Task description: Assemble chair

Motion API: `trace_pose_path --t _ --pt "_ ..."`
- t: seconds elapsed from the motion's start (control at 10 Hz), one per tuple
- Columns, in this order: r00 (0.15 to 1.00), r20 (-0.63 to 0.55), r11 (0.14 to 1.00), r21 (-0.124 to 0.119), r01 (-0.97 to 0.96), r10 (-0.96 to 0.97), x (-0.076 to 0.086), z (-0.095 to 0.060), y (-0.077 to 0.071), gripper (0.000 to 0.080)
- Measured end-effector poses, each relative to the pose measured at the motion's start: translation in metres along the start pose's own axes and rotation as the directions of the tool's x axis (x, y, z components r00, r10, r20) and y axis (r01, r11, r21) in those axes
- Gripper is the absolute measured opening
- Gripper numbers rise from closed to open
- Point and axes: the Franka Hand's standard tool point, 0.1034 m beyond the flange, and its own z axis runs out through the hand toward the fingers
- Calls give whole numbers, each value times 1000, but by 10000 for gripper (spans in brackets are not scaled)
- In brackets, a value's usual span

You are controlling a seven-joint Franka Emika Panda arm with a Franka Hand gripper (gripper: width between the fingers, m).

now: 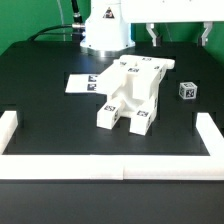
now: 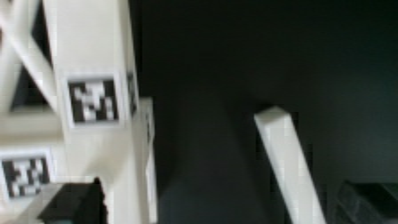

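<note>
The gripper (image 1: 178,36) is seen released and empty above the bare table beside the chair (image 1: 130,92); the tagged block (image 1: 187,91) beside the chair should be approached squarely.

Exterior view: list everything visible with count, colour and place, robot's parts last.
chair: one, white with black-and-white tags, middle of the table.
small tagged piece: one, pale, apart from the chair on the exterior view's right.
marker board: one, white, flat on the exterior view's left of the chair.
border rail: one, white, along the table's near edge and sides.
table: one, black.
robot base: one, white, at the back.
gripper: one, white, open, empty, raised on the exterior view's right.
</note>
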Motion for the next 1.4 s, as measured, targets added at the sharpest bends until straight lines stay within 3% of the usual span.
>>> trace_pose_path --t 0.3,0.4,0.8,1.2,1.4 --pt "1000 -1 1000 -5 -1 1 -45 16 7 648" --pt "1000 -14 1000 -7 -1 1 -50 23 12 648" --pt "1000 -14 1000 -8 -11 11 -51 24 12 648" --pt "997 4 996 -49 -78 78 -116 57 16 648" --pt "997 3 996 -57 -73 73 -123 63 16 648"
